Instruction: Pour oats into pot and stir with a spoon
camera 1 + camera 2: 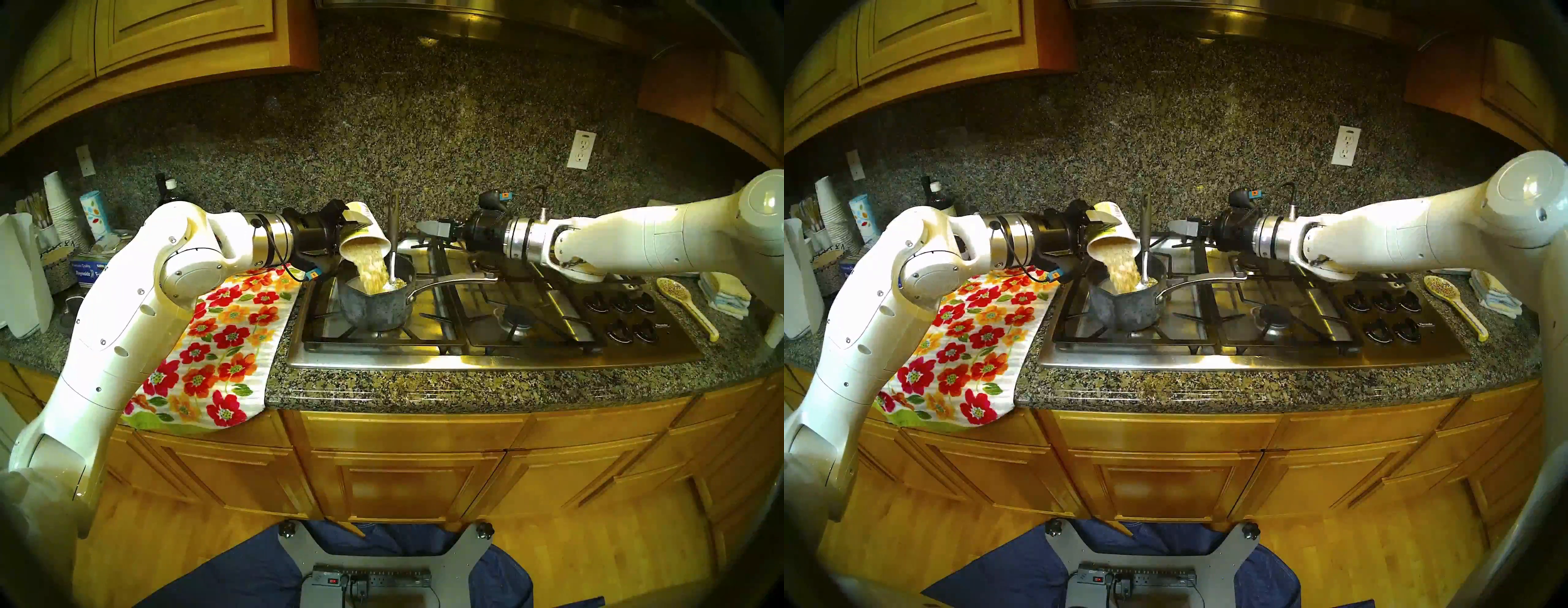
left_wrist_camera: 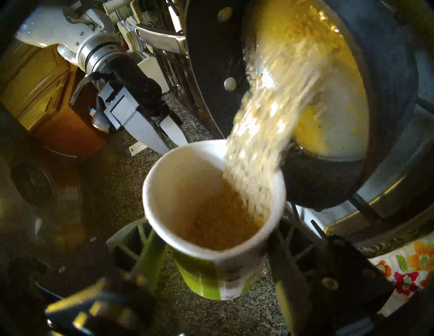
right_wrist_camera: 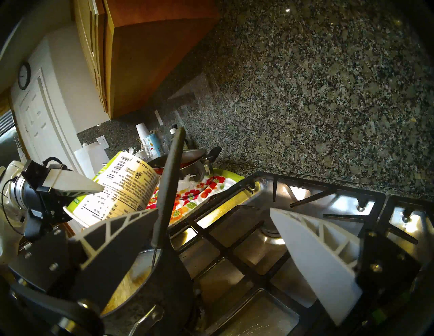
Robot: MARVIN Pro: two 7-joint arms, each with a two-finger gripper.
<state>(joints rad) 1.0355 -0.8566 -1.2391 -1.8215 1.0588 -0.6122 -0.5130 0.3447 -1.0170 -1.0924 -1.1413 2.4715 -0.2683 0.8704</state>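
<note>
The left pincer (image 1: 354,223) is clamped on a white paper cup (image 1: 365,242) with a green band, its fingers (image 2: 138,251) pressing the cup's sides, and holds it tipped mouth-down over the pot (image 1: 375,303). Tan oats (image 1: 373,274) stream from the cup's rim into the pot, where a pale heap already lies on the bottom; the left wrist view shows flakes still inside the cup (image 2: 211,211) and the stream (image 2: 270,122) blurred in the air. The pot, dark grey and mottled, stands on the front left grate of the steel gas cooktop (image 1: 488,339), its long silver handle (image 1: 454,282) pointing to the robot's right. The spoon (image 1: 393,237) stands nearly upright in the pot, its pale bowl down among the oats and its dark handle leaning on the far rim, touched by neither pincer. The right pincer (image 1: 428,229) hovers over the back of the cooktop, just right of the spoon handle, its jaws spread wide apart and holding nothing; the right wrist view shows the handle (image 3: 169,187) just beside one finger (image 3: 312,258). A flowered towel (image 1: 220,352) lies on the table (image 1: 466,390) left of the cooktop, and a yellow patterned ceramic spoon (image 1: 687,305) lies to its right.
</note>
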